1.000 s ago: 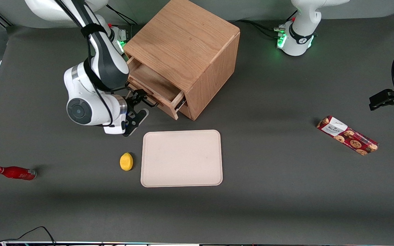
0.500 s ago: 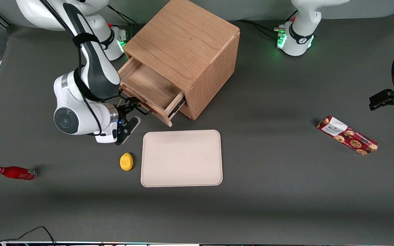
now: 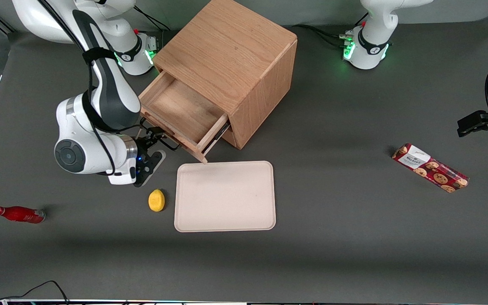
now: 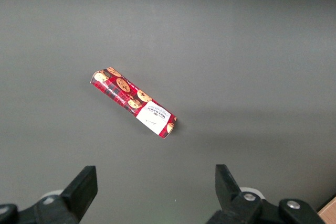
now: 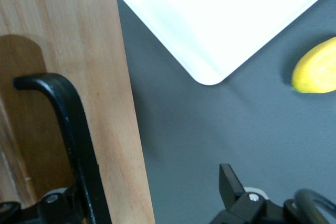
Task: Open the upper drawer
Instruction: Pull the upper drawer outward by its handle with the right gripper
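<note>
I note the upper drawer (image 3: pixel 179 114) standing well out of the oak cabinet (image 3: pixel 231 55), its bare wooden floor open to view and its front corner nearly reaching the edge of the cream tray (image 3: pixel 225 196) on the table. The gripper (image 3: pixel 156 142) sits at the drawer front, on the thin black bar handle (image 5: pixel 73 129); in the right wrist view the bar runs down into the fingers' reach, but they are open, not clamped on it, merely hooked around it. I judge the drawer a rigid, shallow wooden box, light when empty as it is here, riding on a metal side runner that shows at its edge nearest the cabinet. It should slide freely along that one line and bind if pulled askew. The handle is the only sensible hold: slim, hard and smooth, so a grip near its middle keeps the pull square, and a hold toward one end would tend to twist the drawer on its runners. A lemon (image 3: pixel 156 200) lies on the table just beside the tray, nearer the front camera than the gripper.
</note>
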